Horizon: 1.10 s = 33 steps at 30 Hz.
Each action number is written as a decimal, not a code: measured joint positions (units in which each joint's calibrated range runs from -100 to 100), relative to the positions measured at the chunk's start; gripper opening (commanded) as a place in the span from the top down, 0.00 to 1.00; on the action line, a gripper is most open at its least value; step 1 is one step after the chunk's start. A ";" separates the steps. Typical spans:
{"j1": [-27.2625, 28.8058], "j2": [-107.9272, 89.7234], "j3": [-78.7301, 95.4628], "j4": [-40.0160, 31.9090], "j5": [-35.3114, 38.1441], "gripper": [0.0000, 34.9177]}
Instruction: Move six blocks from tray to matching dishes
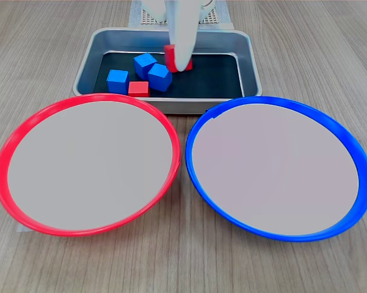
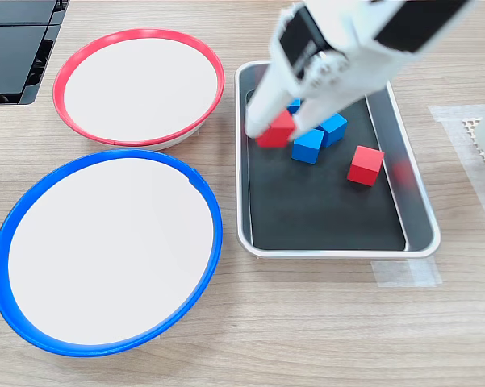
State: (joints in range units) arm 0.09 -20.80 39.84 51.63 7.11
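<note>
In the first exterior view we see the gripper (image 1: 180, 61) raised above the tray (image 1: 85, 61), clamped on a red block (image 1: 170, 56). Three blue blocks (image 1: 148, 63) and another red block (image 1: 138, 88) sit left of it. Red dish (image 1: 3, 159) near left, blue dish (image 1: 354, 152) near right, both w/o blocks.

In the second exterior view we see the fingers (image 2: 262, 105) pinching that red block over the tray's far left; blue blocks just right, a third red block (image 2: 365, 164) further right, apart.
</note>
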 measured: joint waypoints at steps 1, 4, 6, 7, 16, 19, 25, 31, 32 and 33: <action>0.80 1.71 -2.81 0.00 -0.59 1.00; 5.66 13.90 -19.24 0.00 -3.42 1.00; 7.79 21.74 -28.40 -0.08 -3.91 0.99; 8.32 24.72 -31.58 -0.33 -3.91 0.98; 10.35 37.60 -36.93 -7.99 2.15 0.48; 10.18 32.05 -31.76 -5.14 3.32 0.86; 9.73 11.25 -14.97 5.95 8.84 0.99; 6.90 -9.21 9.62 13.54 16.75 0.70; 6.37 -10.40 11.43 13.54 17.09 0.62; 5.84 -11.59 13.25 13.46 17.48 0.49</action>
State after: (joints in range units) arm 5.93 -32.40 53.09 65.09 24.59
